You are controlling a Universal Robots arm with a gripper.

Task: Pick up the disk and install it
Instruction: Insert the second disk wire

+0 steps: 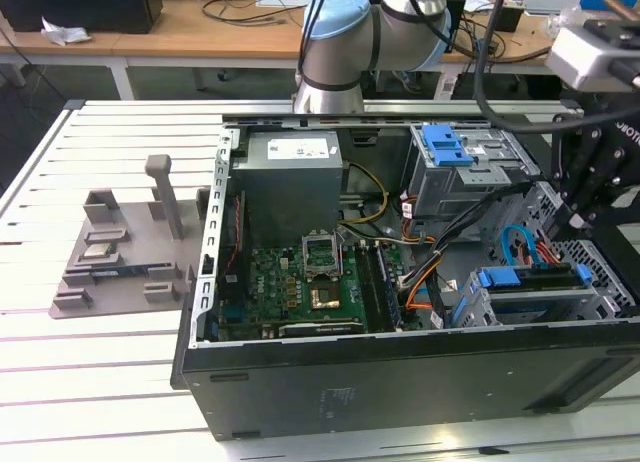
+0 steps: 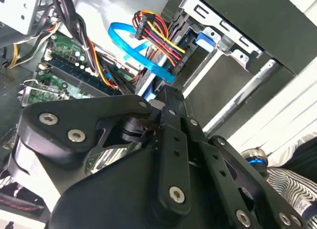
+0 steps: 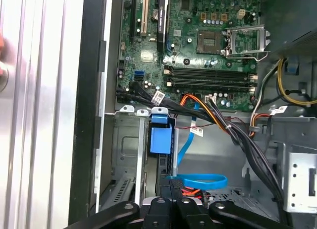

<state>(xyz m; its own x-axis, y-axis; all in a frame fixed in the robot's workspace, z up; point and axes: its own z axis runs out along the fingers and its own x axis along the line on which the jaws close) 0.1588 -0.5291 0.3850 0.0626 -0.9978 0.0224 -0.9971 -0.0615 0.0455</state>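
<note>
Exterior view: disk seated in drive cage; gripper above; jaws' state indeterminable; straight, level pressing advised.

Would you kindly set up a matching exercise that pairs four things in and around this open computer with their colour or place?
Things:
1. metal box with a white sticker
2. moulded holder
3. flat cable
4. motherboard

Descriptions:
A. green, lying flat inside the case
B. grey, on the slatted table outside the case, at the exterior view's left
C. blue, looped beside the red, yellow and orange wires
D. grey, in a corner of the case

Pairs: 1-D, 2-B, 3-C, 4-A
</note>
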